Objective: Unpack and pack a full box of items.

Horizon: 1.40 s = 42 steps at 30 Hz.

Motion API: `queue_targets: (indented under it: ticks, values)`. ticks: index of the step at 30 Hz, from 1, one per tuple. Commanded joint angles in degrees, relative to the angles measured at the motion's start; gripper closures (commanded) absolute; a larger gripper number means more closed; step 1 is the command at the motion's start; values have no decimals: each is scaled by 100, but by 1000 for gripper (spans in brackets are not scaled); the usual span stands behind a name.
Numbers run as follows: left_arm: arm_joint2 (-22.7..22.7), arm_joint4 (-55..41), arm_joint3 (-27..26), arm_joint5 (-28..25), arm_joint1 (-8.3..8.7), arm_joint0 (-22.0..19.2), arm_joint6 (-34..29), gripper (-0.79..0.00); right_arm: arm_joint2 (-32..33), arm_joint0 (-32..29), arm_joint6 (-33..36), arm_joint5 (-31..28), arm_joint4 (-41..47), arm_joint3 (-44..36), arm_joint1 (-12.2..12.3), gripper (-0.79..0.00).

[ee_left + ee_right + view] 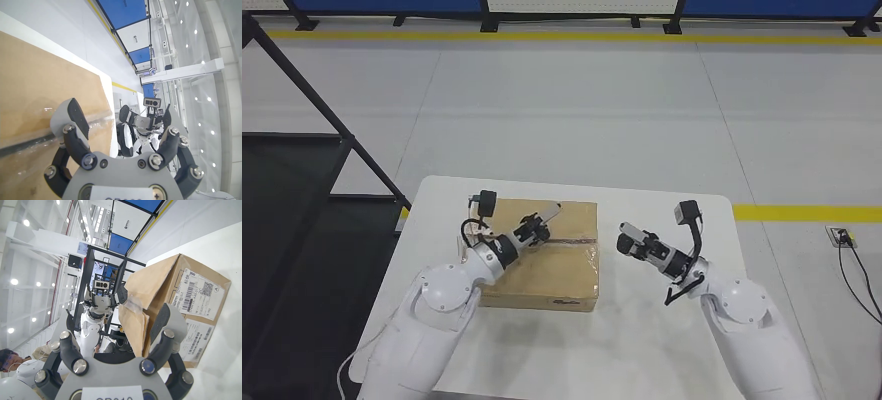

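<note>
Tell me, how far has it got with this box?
Nothing looks done yet: the box is shut, clear tape over its top seam. In hand: the left pincer, open, is at that seam; the right pincer, open, hangs beside the box. Left: opening it, unpacking, repacking.
</note>
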Motion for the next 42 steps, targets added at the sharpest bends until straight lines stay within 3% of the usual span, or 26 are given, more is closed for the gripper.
queue_targets:
  ticks: [1,6,10,18,27,33,42]
  values:
    - [90,4,-2,-4,-22,-31,12,-785,64,-83,-25,-50,61,-76,16,-785]
    - [23,-39,-163,-98,-27,23,69,-785,151,-174,158,-128,469,-185,40,-785]
    - [-517,-171,-646,-267,59,366,127,-785,48,-18,441,44,782,-194,35,-785]
    - [-2264,-463,-1728,-632,297,1701,134,-785,-776,908,677,919,993,277,-118,-785]
    - [-3863,-530,-2005,-1500,434,3272,-46,-785,-1699,1977,700,1059,1038,1360,-401,-785]
    - [-4296,-848,-1847,-1859,453,3757,-138,-785,-2152,2474,785,1517,568,1946,-519,-785]
    - [-4407,-1062,-1758,-1893,478,3803,-259,-785,-2307,2467,745,1533,506,1908,-585,-785]
